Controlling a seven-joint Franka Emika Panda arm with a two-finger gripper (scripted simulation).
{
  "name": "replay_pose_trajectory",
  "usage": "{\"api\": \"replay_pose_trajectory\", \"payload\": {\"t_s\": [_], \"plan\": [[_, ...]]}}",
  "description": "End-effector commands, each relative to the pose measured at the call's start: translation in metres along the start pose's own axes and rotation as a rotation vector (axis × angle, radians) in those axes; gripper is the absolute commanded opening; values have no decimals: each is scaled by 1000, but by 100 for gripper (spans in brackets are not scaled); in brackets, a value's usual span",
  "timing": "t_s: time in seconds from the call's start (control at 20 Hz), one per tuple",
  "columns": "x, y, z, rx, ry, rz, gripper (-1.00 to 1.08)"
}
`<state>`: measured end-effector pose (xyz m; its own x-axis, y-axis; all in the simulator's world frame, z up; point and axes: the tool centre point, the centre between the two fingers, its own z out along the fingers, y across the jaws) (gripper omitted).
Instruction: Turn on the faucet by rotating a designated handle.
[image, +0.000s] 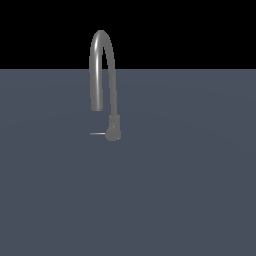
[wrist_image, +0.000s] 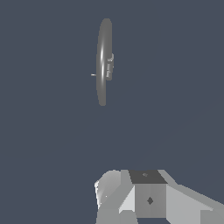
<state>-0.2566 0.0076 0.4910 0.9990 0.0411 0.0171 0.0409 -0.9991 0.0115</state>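
Observation:
The faucet (image: 114, 85) is a tall grey gooseneck tube standing on a short thicker base on the dark floor. Its handle (image: 97, 133) is a thin grey rod jutting from the base toward the exterior view's left. From above, in the wrist view, the faucet (wrist_image: 103, 61) appears as a narrow arch with the handle (wrist_image: 93, 75) as a tiny spike beside it. My gripper (wrist_image: 140, 194) shows only as white and grey blocks at the frame's edge, well apart from the faucet. How its fingers stand is unclear. The arm is out of the exterior view.
A flat dark blue-grey floor (image: 175, 190) spreads around the faucet, with a black background behind it. No other objects show.

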Motion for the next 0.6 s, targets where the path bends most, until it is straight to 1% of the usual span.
{"api": "replay_pose_trajectory", "payload": {"t_s": [0.0,0.15,0.25,0.4,0.55], "plan": [[0,0,0,0,0,0,-100],[2,-1,1,-9,0,-9,-100],[5,-3,2,-25,-1,-26,-100],[12,-7,6,-62,-3,-66,-100],[22,-14,12,-116,-5,-124,-100]]}}
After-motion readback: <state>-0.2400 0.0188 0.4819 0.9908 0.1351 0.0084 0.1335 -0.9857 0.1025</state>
